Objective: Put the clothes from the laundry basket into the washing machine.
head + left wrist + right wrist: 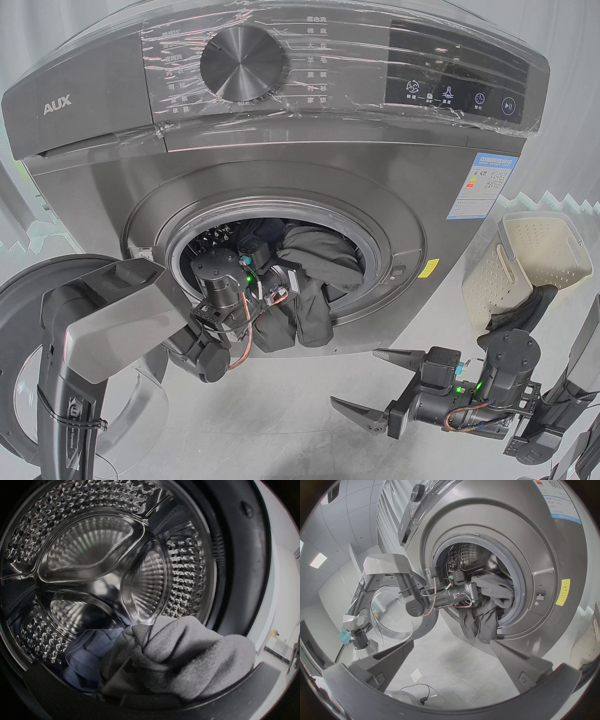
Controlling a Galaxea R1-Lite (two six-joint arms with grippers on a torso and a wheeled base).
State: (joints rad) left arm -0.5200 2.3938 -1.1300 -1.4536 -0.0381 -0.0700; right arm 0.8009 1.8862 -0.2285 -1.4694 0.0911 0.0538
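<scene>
Hovering low, right hand (355, 379) splayed | left arm (220, 282) inside drum mouth (215, 237)

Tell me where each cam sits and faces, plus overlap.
Head view: on the head, looking down at the washing machine; left arm at its opening, right gripper open.
Left wrist view: at the opening, facing into the drum over the grey garment.
Right wrist view: low, facing the machine's front past its own fingers.
Shared: the grey garment, all three.

Looks like a test lab, not a home: the washing machine (281, 162) has plastic film (337, 69) over its controls and stands on a bare grey floor (281, 406) among plain wall panels (340, 520) under a strip light (317, 560).
</scene>
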